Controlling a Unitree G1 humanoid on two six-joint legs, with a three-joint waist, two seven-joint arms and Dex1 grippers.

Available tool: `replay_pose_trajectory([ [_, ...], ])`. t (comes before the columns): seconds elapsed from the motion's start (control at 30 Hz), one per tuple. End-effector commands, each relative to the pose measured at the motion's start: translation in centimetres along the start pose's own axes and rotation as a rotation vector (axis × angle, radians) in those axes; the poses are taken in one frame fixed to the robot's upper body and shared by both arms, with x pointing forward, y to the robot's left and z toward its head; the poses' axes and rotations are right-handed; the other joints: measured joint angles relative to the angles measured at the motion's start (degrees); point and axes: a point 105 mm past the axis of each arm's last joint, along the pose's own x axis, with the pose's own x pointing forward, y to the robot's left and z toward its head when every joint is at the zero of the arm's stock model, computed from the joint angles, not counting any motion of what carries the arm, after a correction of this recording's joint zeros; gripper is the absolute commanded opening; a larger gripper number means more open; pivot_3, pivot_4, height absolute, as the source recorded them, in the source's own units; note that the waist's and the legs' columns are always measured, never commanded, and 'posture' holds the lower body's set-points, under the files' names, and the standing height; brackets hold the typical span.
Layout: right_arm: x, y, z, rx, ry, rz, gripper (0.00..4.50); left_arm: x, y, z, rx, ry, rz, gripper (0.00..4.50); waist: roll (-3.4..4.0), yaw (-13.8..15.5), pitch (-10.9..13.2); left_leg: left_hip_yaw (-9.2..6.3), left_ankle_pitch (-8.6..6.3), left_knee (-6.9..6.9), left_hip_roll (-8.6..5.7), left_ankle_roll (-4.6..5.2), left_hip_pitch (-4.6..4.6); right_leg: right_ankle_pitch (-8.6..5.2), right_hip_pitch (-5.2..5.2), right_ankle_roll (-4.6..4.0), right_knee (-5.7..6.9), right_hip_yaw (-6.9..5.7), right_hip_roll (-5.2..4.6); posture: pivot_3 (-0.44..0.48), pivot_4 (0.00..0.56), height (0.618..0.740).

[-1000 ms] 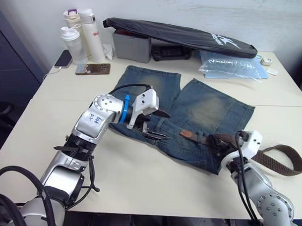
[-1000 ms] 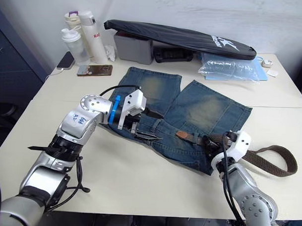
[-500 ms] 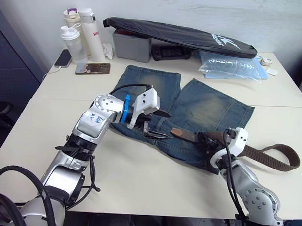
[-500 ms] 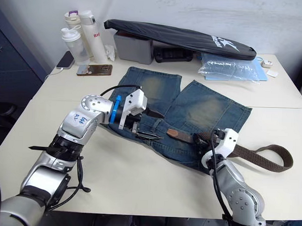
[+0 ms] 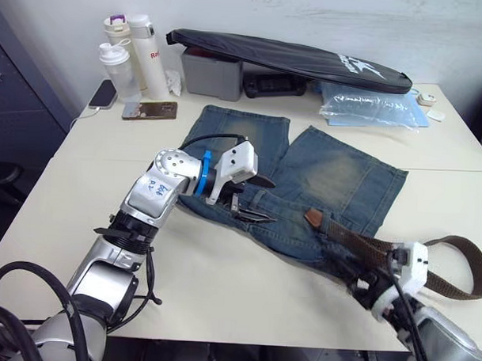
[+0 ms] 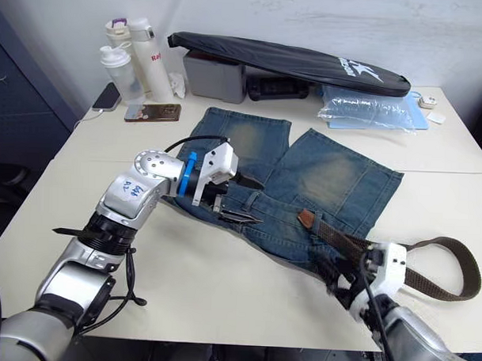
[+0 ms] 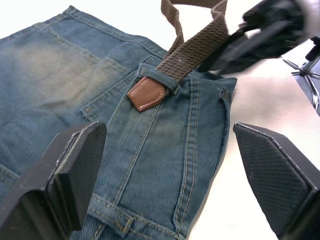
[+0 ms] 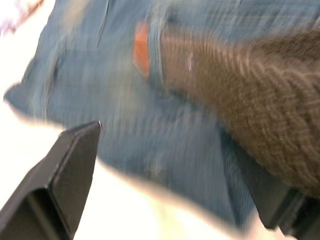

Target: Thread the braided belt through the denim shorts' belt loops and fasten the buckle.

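The denim shorts (image 5: 320, 171) lie flat on the white table, waistband towards me. The braided belt (image 5: 358, 242) runs from its tan tip (image 7: 147, 94), which pokes out of one belt loop (image 7: 161, 80) at the right of the waistband, across to a slack curl (image 5: 467, 271) on the table's right. The buckle is hidden. My left gripper (image 5: 266, 200) hovers open over the waistband's left part, nothing in it. My right gripper (image 6: 338, 273) stands open at the shorts' near right corner, the strap just ahead of its fingers (image 8: 67, 170).
At the back stand several bottles (image 5: 126, 58), a phone (image 5: 101, 92), a second, brown-backed phone (image 5: 150, 110), a grey box (image 5: 209, 72), a long black bag (image 5: 293, 57) and a clear plastic pack (image 5: 370, 106). Bare table (image 5: 221, 283) lies near me.
My right gripper has opened, let go of the belt, and drawn back towards the near table edge. The tan tip slid left, then back right along the waistband. The left arm has barely moved.
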Motion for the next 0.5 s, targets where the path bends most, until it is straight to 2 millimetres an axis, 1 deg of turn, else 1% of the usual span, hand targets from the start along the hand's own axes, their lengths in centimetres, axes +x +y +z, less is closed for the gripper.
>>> replay_pose_trajectory([
  [0.03,-0.3,1.4,0.9,-0.036,-0.016,0.075,4.49,0.2,0.0,1.1,0.045,-0.017,-0.011,4.5,-0.05,-0.12,0.02,0.0,0.0,-0.01,0.01,0.0,0.02,0.0,0.0,0.0,-0.01,0.0,0.01,0.0,0.15,0.74],
  [0.17,0.3,1.8,0.8,-0.034,0.002,0.107,4.49,0.1,0.1,1.1,0.047,-0.019,-0.008,4.5,-0.08,-0.27,0.04,0.01,0.0,-0.01,0.01,0.02,0.04,0.0,0.0,0.0,0.0,0.01,0.01,0.0,0.15,0.74],
  [0.23,0.3,2.6,0.9,-0.094,0.018,0.147,4.49,-0.1,0.1,1.1,0.046,-0.018,-0.003,4.5,-0.08,-0.26,0.04,0.01,0.01,-0.02,0.01,0.0,0.04,0.0,-0.01,0.0,0.0,0.01,0.01,0.0,0.15,0.74],
  [0.3,0.4,3.4,2.4,-0.288,-0.028,0.17,4.49,-0.3,0.1,1.1,0.044,-0.015,0.002,4.5,-0.09,-0.26,0.05,0.02,0.02,-0.01,0.0,0.0,0.03,0.0,-0.02,0.0,-0.01,0.02,0.0,0.0,0.15,0.74],
  [0.37,0.7,3.6,3.4,-0.54,-0.019,0.155,4.49,-0.5,0.1,1.0,0.044,-0.012,0.007,4.5,-0.04,-0.3,0.03,0.03,0.02,0.05,-0.05,0.01,0.02,0.0,-0.02,0.0,0.0,0.03,-0.03,0.0,0.15,0.74],
  [0.43,0.9,3.5,2.9,-0.758,0.066,0.162,4.49,-0.6,0.1,1.0,0.044,-0.01,0.01,4.5,-0.06,-0.27,0.04,0.07,0.03,0.03,-0.1,0.04,0.05,0.0,-0.02,0.0,-0.03,0.05,-0.1,0.0,0.15,0.74],
  [0.5,1.3,3.0,2.2,-0.891,0.146,0.176,4.49,-0.6,0.2,1.0,0.045,-0.01,0.012,4.5,-0.12,-0.06,0.06,0.03,0.03,-0.03,-0.08,0.04,0.05,0.0,-0.02,0.0,-0.07,0.02,-0.06,0.0,0.15,0.74],
])
